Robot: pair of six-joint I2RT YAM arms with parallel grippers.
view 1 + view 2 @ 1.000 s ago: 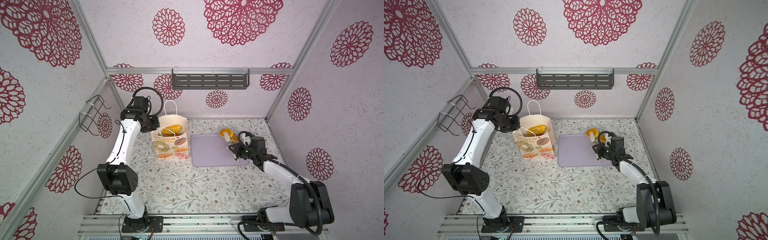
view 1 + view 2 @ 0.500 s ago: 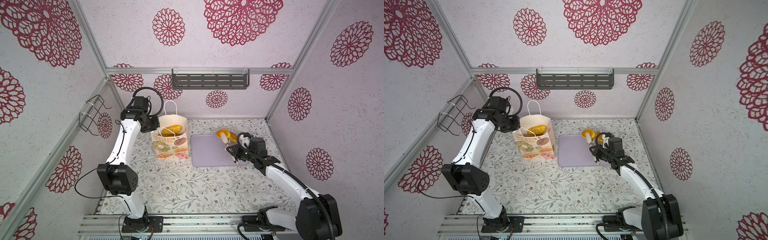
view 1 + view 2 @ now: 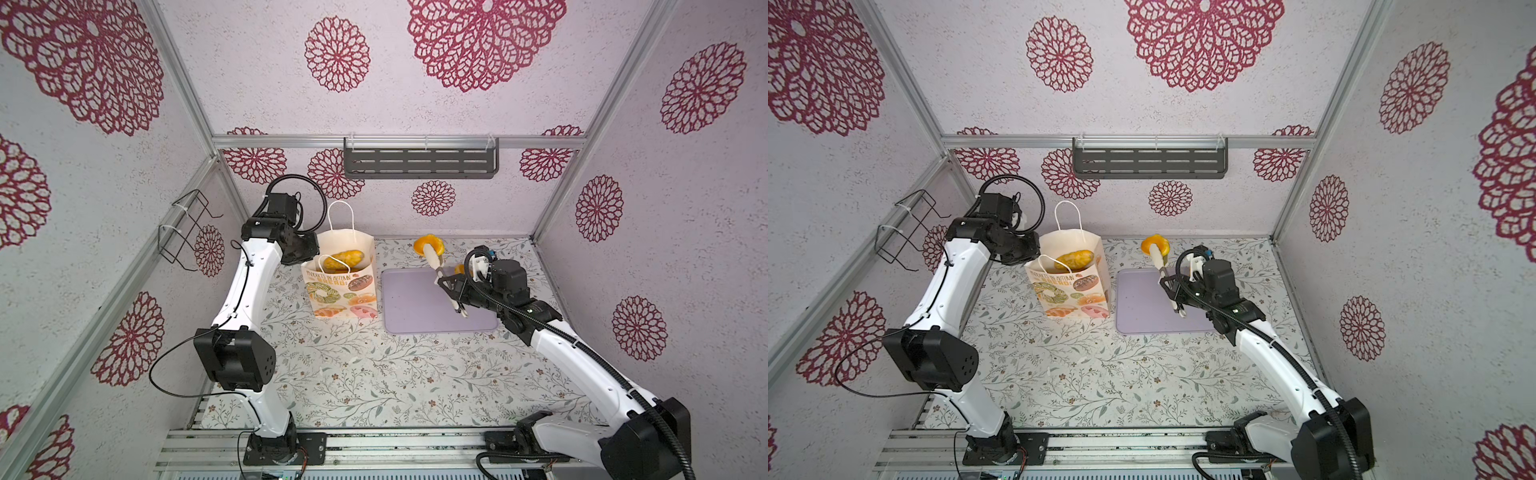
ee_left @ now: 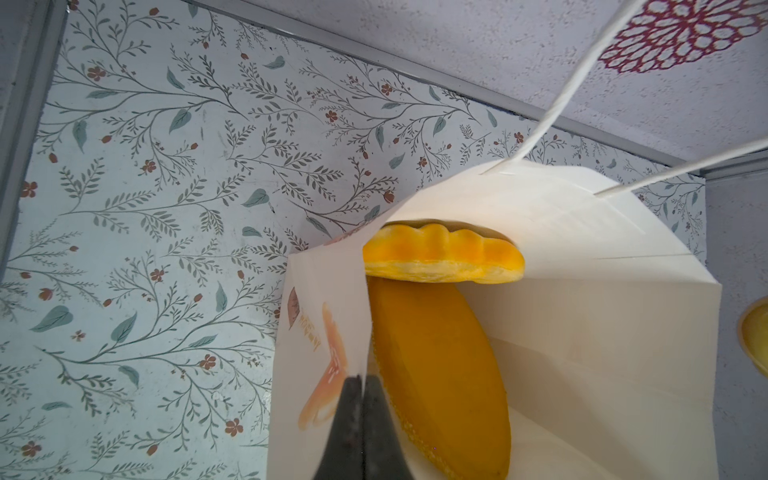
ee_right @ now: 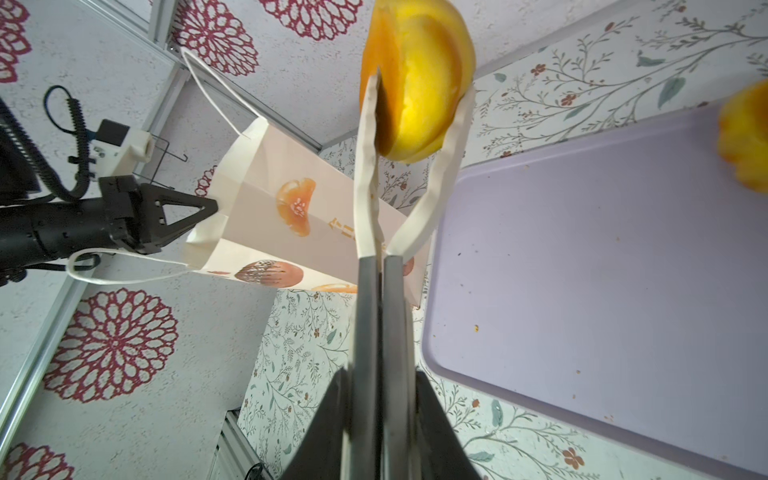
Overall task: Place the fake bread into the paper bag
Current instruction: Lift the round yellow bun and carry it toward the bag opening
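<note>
An orange bun [image 5: 419, 79] hung between the tips of the white tongs [image 5: 368, 174], up in the air and well apart from the paper bag [image 3: 343, 286]. The right jaws were squeezed shut on the tong handles. The left jaws were pinched shut on the bag's rim. A long loaf [image 4: 440, 382] lay inside the bag. The thin tongs could let the round bun slip, and it would drop beside the bag. The tongs could also bump the rim and tip the bag.

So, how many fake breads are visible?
4. Two in the paper bag: a ridged bun and a long loaf. A round bun in the tongs. Another piece at the edge of the lilac tray. The bag may hide more.
</note>
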